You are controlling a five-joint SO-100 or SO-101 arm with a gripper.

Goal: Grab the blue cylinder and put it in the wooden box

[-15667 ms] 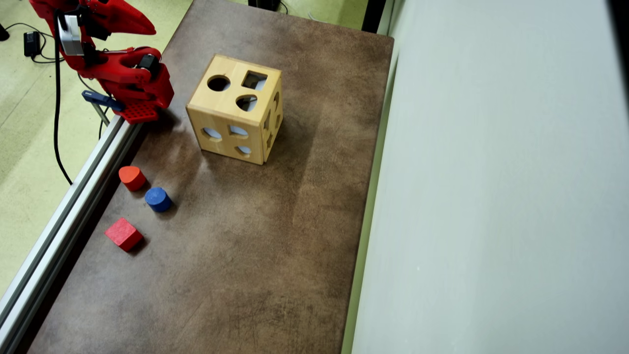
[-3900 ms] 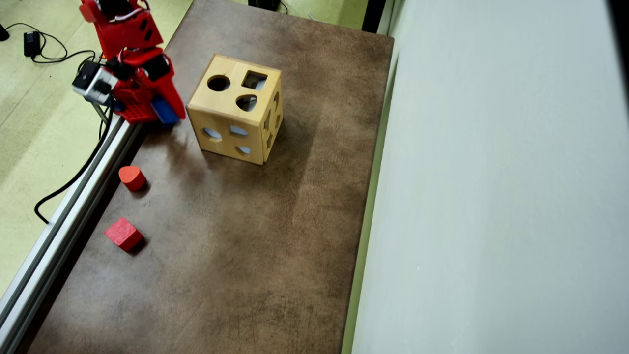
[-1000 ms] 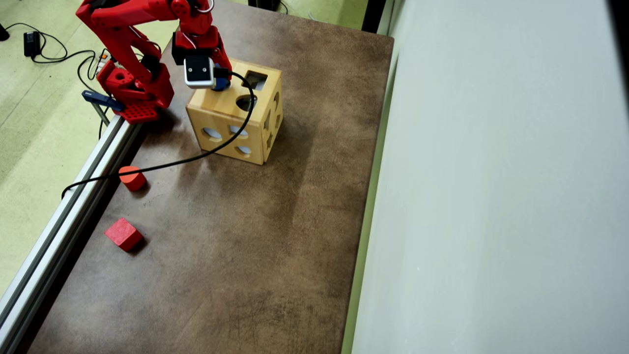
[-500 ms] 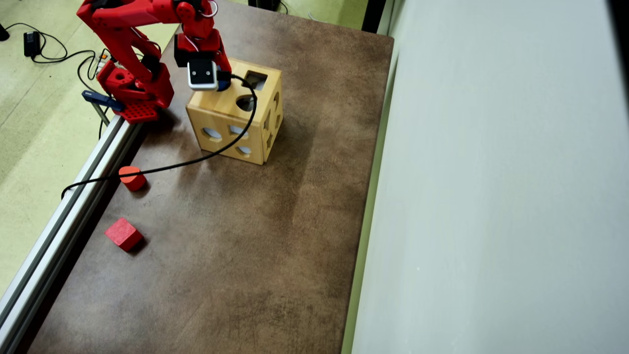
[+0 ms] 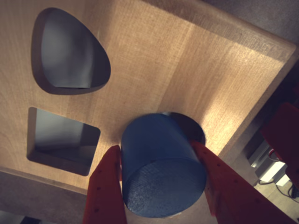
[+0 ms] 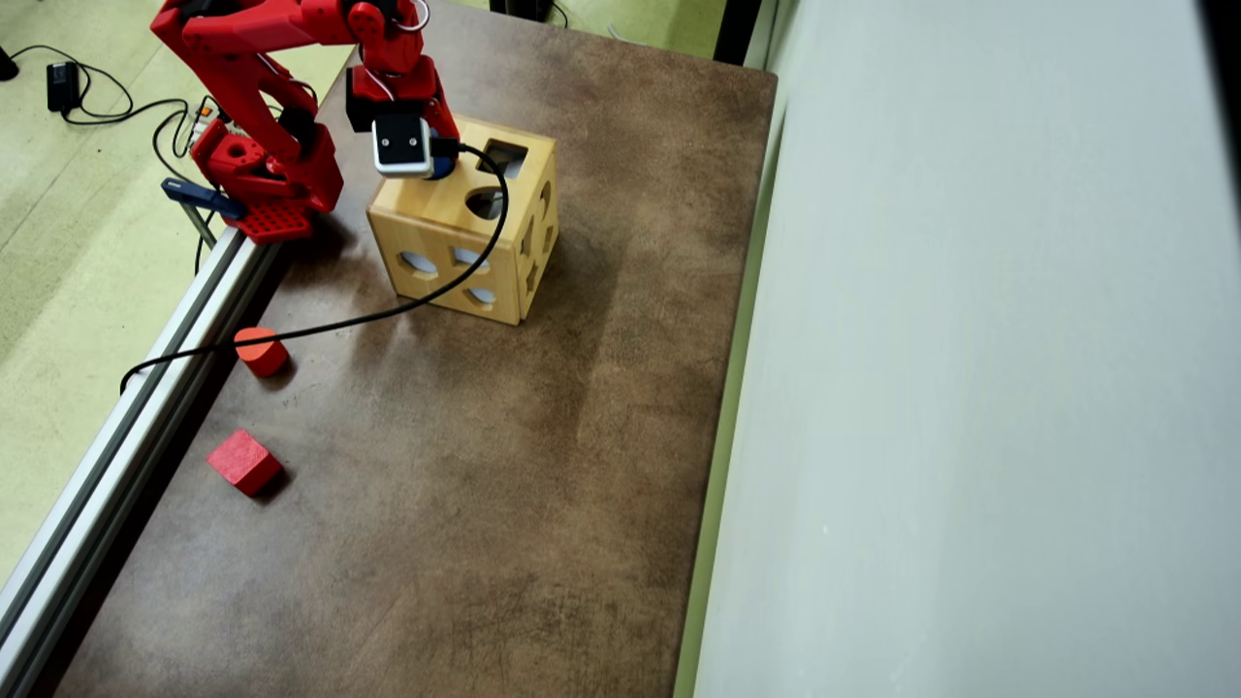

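The blue cylinder is clamped between the two red fingers of the hand, one pressing each side of its curved wall. In the wrist view its far end sits right over the round hole in the top of the wooden box, with a dark sliver of that hole showing behind it; whether it has entered the hole cannot be told. Beyond the hand on the same face are a square hole and a rounded one. In the overhead view the hand hangs over the box's top, and only a slip of blue shows beneath the wrist camera. Well away from the hand, a red rounded block and a red cube lie on the bench.
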